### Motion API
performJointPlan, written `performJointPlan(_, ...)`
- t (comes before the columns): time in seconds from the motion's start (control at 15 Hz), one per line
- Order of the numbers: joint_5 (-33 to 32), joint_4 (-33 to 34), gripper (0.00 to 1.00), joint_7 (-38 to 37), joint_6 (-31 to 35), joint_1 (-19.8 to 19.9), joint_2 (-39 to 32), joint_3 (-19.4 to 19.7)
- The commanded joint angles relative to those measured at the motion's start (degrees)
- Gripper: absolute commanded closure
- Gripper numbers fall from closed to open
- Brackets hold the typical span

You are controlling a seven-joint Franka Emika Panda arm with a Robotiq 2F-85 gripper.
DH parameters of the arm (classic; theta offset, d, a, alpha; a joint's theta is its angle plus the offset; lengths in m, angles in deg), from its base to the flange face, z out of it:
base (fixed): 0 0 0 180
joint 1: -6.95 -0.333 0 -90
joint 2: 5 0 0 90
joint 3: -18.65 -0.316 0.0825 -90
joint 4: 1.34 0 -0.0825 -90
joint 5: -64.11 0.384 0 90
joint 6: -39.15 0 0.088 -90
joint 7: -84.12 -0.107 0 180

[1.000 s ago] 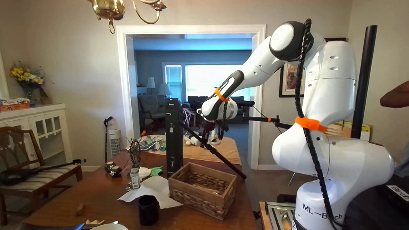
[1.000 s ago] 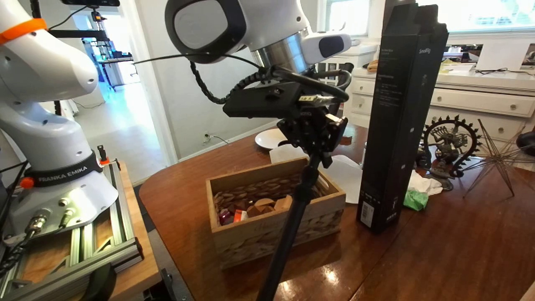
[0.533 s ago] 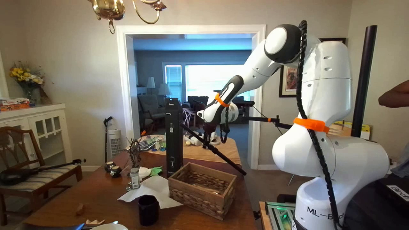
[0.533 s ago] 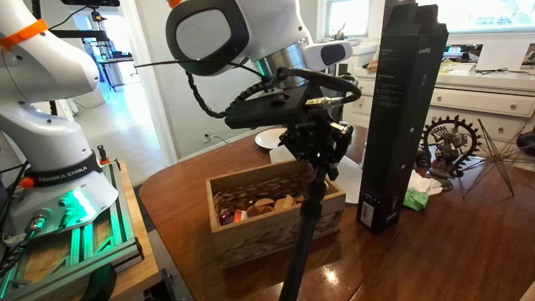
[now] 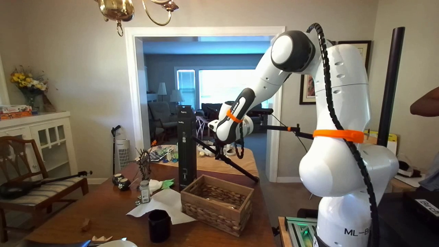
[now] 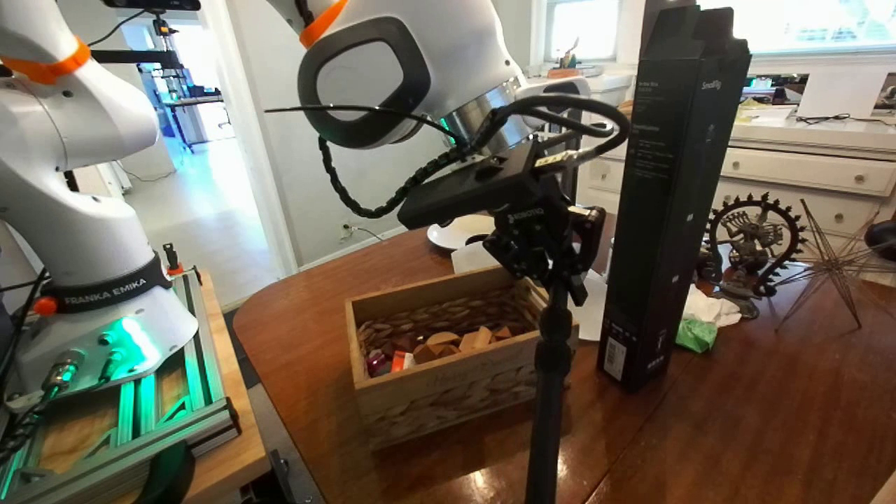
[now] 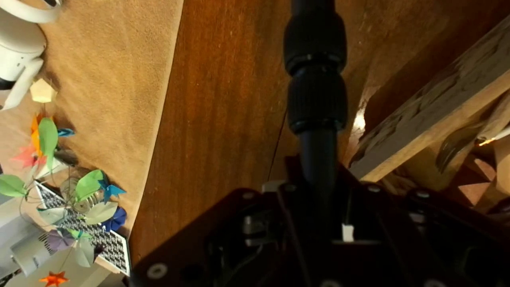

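Hand: in an exterior view, clamped around a black pole partway along its length.
Tilt: the black pole slants, upper end seen against the tall black box, lower end just past a corner of the basket.
Table: brown wood, carrying the basket, the tall black box, white paper and a black cup.
Grip: in an exterior view, the hand pinches the black pole, which runs down across the basket's near side; I cannot tell whether the two touch.
Basket contents: wooden pieces, with an orange-and-white item among them.
Beyond the tall black box: a ring-shaped statue and a wire star.
Collars: in the wrist view, two ridged ones on the black pole, above the dark, blurred hand.
Left side: a tan cloth bearing coloured paper flowers.
Right side: the basket's rim.
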Motion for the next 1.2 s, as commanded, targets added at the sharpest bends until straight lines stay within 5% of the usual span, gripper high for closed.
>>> performJointPlan(0.0,-3.9,-1.2,0.94,-0.6,2.0,-5.0,0.9,2.8)
performJointPlan(0.33,-7.7,-3.5,0.94,0.4,0.0,-8.8,3.1,2.6)
performJointPlan(0.4,-6.1,-4.3,0.94,1.8,-0.1,-15.0,3.9,8.0)
performJointPlan(0.73,-12.1,-6.4,0.94,-0.1,-2.3,-27.1,6.9,18.8)
performJointPlan(0.93,-20.3,-7.4,0.94,-3.6,-5.0,-26.9,8.7,17.8)
performJointPlan(1.0,-20.2,-8.1,0.94,-2.5,-5.8,-31.5,9.5,21.7)
performJointPlan(1.13,-22.7,-8.9,0.94,-2.8,-7.8,-34.3,10.5,23.3)
